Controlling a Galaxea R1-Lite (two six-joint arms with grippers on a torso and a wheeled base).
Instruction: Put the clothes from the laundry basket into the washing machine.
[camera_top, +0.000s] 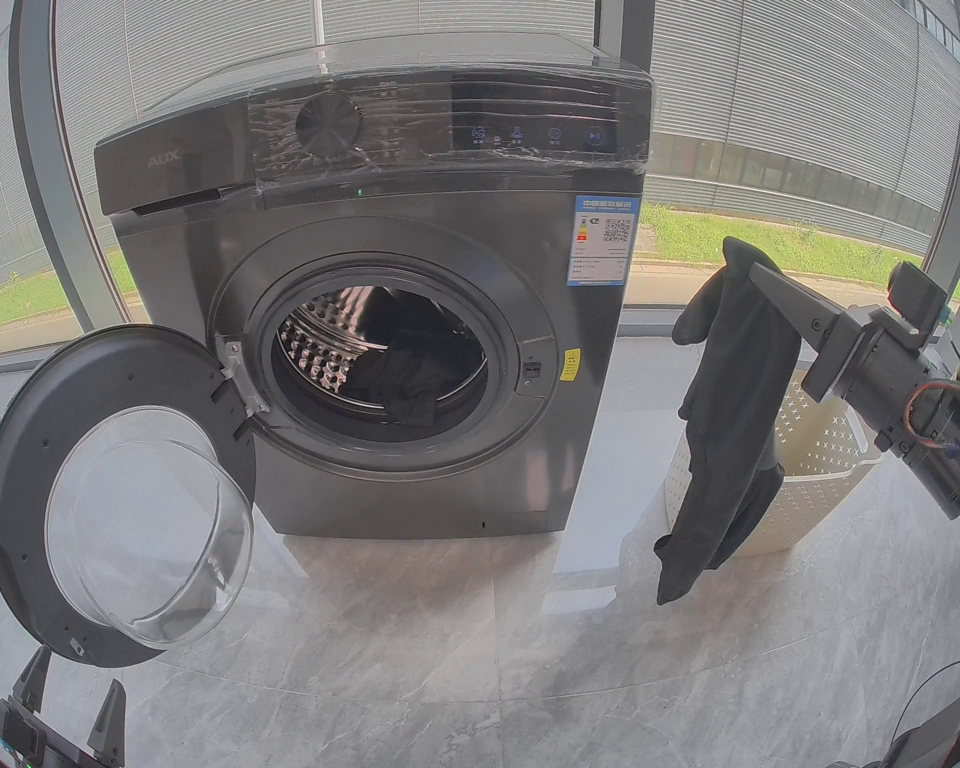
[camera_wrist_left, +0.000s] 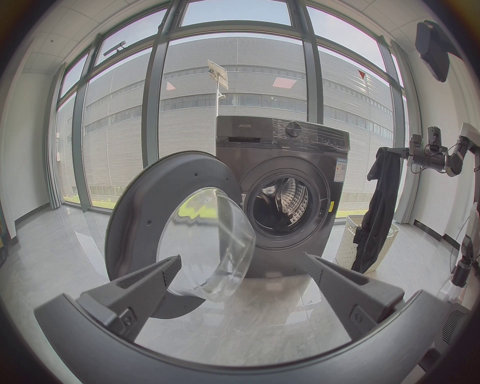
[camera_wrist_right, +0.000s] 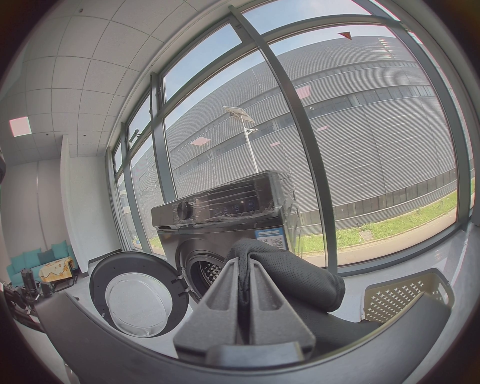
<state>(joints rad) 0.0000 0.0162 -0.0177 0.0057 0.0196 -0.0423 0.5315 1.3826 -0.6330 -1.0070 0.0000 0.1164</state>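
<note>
A grey front-loading washing machine (camera_top: 380, 300) stands with its round door (camera_top: 120, 490) swung open to the left. Inside the drum lies a dark garment (camera_top: 405, 380). My right gripper (camera_top: 755, 270) is shut on a black garment (camera_top: 730, 420), which hangs down above the white laundry basket (camera_top: 820, 450), to the right of the machine. In the right wrist view the fingers (camera_wrist_right: 220, 295) pinch the black cloth (camera_wrist_right: 295, 280). My left gripper (camera_wrist_left: 245, 270) is open and holds nothing; in the head view it sits low at the bottom left (camera_top: 70, 700), in front of the door.
The pale marble floor (camera_top: 480, 640) lies bare in front of the machine. Glass window walls (camera_top: 800, 100) run behind the machine and the basket.
</note>
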